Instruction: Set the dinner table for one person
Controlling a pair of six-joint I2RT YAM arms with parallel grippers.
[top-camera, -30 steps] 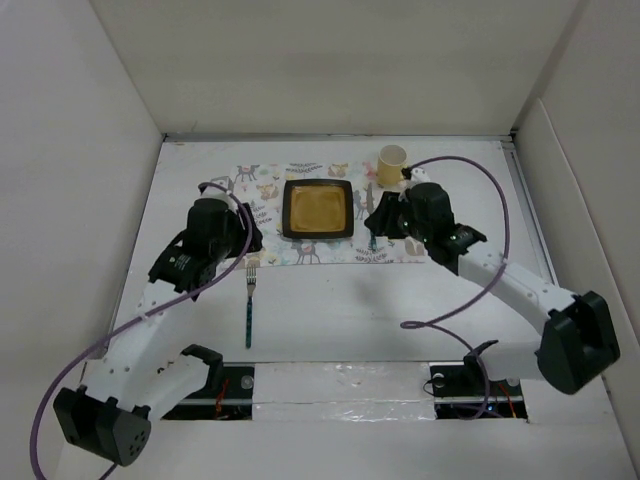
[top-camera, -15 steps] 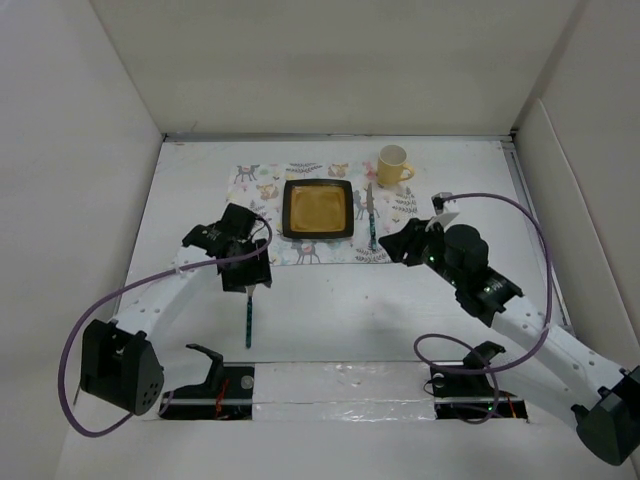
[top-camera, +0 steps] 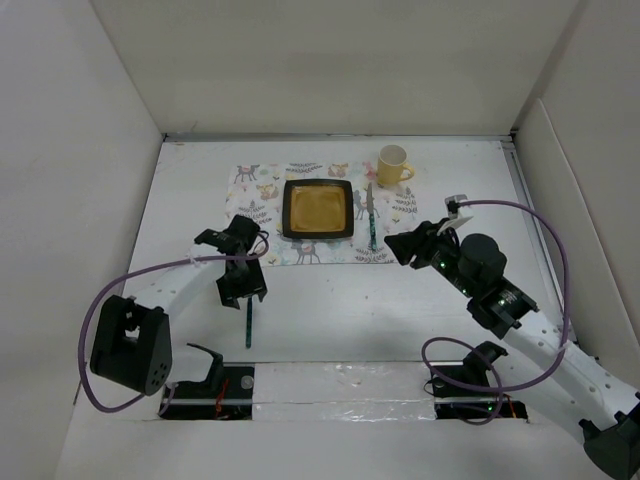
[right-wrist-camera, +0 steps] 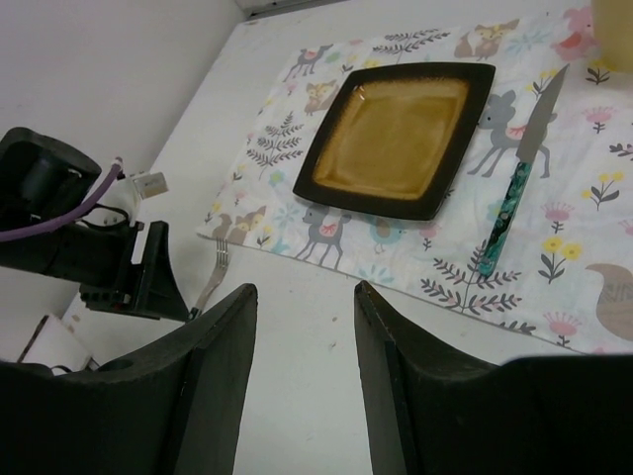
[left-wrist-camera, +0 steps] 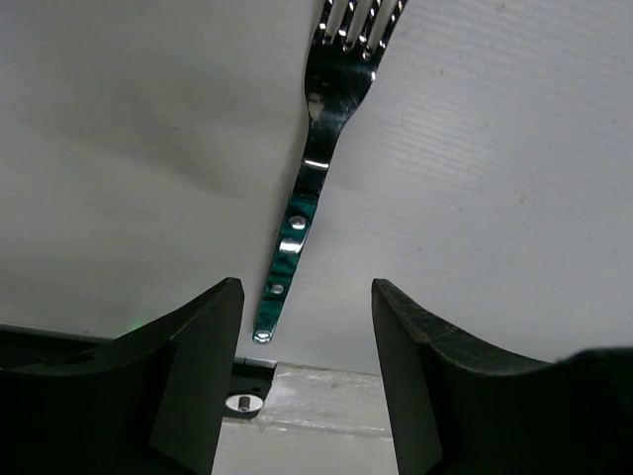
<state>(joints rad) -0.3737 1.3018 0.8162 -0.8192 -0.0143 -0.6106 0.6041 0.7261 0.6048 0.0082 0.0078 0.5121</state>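
A fork with a teal handle (top-camera: 248,325) lies on the white dinner table (top-camera: 340,310), near-left of the deer-print placemat (top-camera: 262,190). My left gripper (top-camera: 246,292) hovers open over the fork's tine end; in the left wrist view the fork (left-wrist-camera: 313,168) lies lengthwise ahead of the open jaws (left-wrist-camera: 307,396). On the placemat sit a square brown plate (top-camera: 318,208), a teal-handled knife (top-camera: 371,215) to its right and a yellow mug (top-camera: 393,165). My right gripper (top-camera: 398,247) is open and empty, near-right of the knife (right-wrist-camera: 516,186), above bare table (right-wrist-camera: 307,376).
Off-white panel walls stand on the left, back and right. The arm bases and cable slots (top-camera: 230,385) lie along the near edge. Purple cables loop beside both arms (top-camera: 545,240). The right wrist view also shows the plate (right-wrist-camera: 401,139), fork (right-wrist-camera: 212,274) and left gripper (right-wrist-camera: 119,267).
My left gripper has moved from the placemat's left edge toward the near side, over the fork. My right gripper has drawn back from the knife, which stays on the placemat.
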